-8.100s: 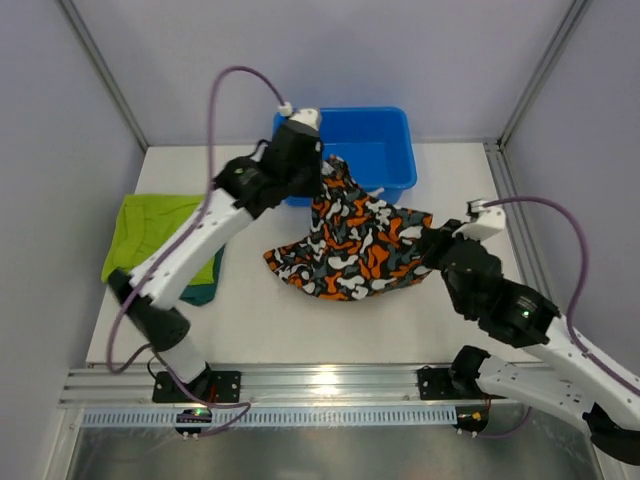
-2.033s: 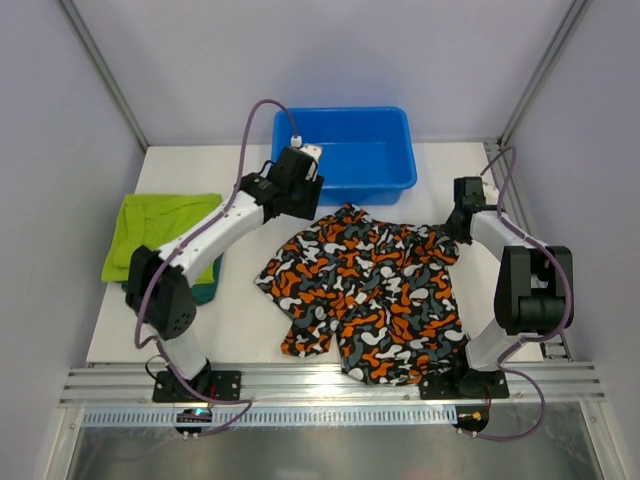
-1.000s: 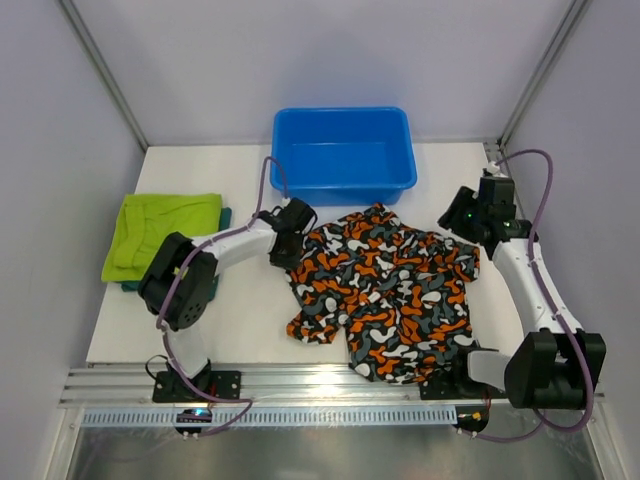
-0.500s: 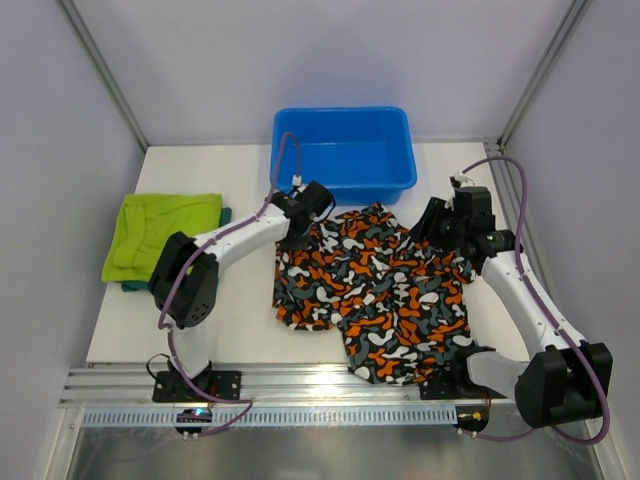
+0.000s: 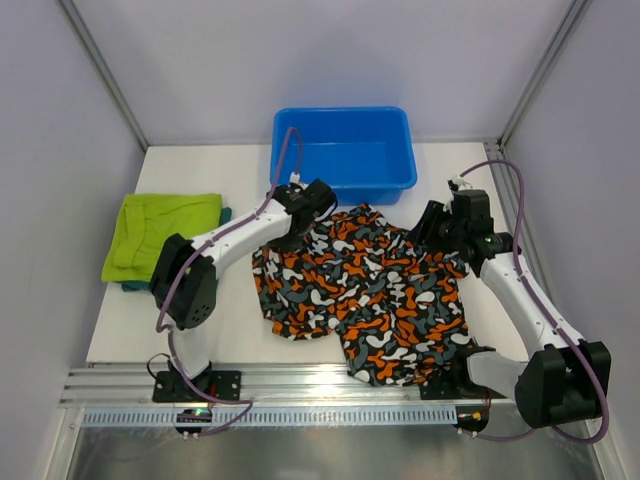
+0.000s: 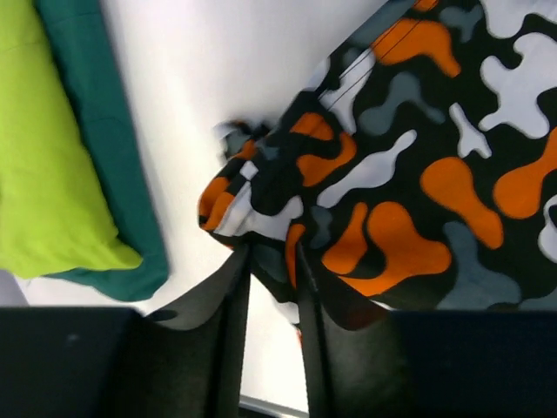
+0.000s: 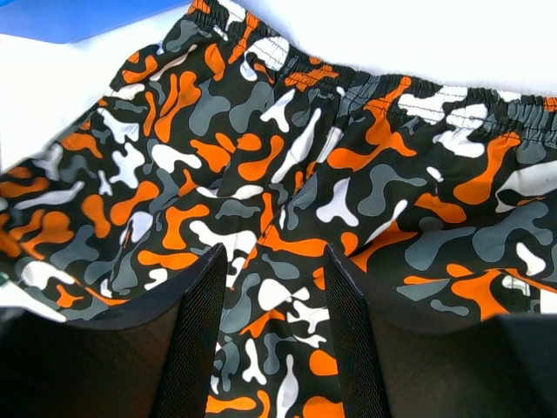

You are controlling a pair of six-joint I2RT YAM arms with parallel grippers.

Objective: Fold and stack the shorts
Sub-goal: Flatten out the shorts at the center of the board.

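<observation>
White table (image 5: pixel 190 175), camouflage shorts (image 5: pixel 370 290), lilac walls (image 5: pixel 330 50)

Blue tub (image 5: pixel 340 112) at far edge, bare table (image 5: pixel 235 300) between camouflage shorts (image 5: pixel 380 290) and lime shorts (image 5: pixel 160 230)

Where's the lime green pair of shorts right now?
In the top view, the lime shorts lie folded at the left side of the table, on top of the teal shorts, well left of the camouflage shorts.

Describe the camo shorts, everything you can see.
The camo shorts are soft cloth printed orange, black, white and grey, with a gathered elastic waistband. They lie spread, wrinkled, on the white table in front of the blue tub. One bunched edge sits between the fingers of the left gripper; the right gripper hovers open over them.
</observation>
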